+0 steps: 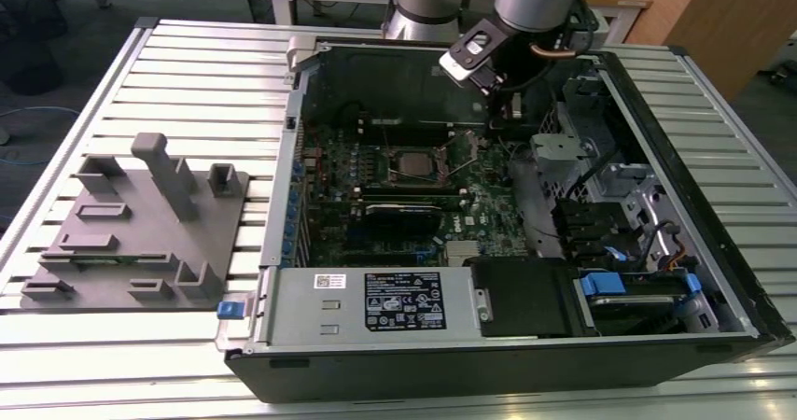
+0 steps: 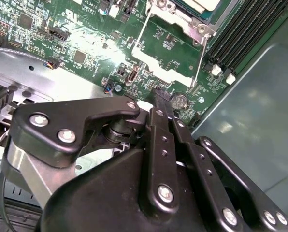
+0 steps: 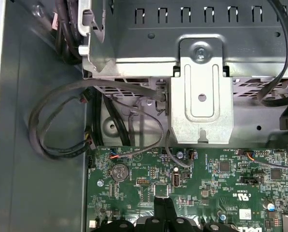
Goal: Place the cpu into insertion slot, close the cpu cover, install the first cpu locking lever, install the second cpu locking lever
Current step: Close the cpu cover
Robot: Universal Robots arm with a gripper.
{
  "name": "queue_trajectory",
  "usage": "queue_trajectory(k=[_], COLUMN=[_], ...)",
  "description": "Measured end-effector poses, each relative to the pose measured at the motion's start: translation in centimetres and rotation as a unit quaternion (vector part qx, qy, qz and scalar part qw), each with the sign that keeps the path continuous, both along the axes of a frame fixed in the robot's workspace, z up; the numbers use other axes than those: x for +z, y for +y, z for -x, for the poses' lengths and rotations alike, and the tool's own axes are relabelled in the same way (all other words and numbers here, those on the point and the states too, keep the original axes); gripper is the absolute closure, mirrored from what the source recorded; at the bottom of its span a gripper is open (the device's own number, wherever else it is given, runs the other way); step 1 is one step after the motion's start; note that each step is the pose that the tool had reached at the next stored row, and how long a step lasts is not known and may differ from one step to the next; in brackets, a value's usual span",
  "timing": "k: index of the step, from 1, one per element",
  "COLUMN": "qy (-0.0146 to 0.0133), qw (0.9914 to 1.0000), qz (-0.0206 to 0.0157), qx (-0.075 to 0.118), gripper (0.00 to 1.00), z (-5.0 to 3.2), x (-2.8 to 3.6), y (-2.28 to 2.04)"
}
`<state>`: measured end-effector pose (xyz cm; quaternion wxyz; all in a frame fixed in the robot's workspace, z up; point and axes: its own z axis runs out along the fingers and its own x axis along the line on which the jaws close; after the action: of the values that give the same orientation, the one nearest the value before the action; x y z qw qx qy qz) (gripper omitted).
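Inside the open computer case (image 1: 373, 369), above the green motherboard (image 1: 334, 182). Low near the board's edge on the exterior view's right: gripper (image 2: 159, 96), closed tight, pinching nothing visible. Off toward the exterior view's left, mid-board: cpu cover (image 2: 177, 15) swung open, cpu (image 1: 410, 164) apparently seated in the uncovered socket. Thinnest of all, a wire locking lever (image 2: 202, 60) alongside the cover, long axis running from the cover's corner almost straight toward the gripper.
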<state>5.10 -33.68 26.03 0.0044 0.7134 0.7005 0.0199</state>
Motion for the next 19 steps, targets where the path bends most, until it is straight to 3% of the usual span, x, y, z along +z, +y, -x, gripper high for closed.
queue_trajectory(k=[11, 19], qy=[0.0001, 0.0000], qw=[1.00000, 1.00000], qz=[0.0001, -0.0001], qx=[0.000, 0.000], gripper=[0.89, 0.89], z=[-0.14, -0.15], x=[-0.57, -0.63], y=[0.00, 0.01])
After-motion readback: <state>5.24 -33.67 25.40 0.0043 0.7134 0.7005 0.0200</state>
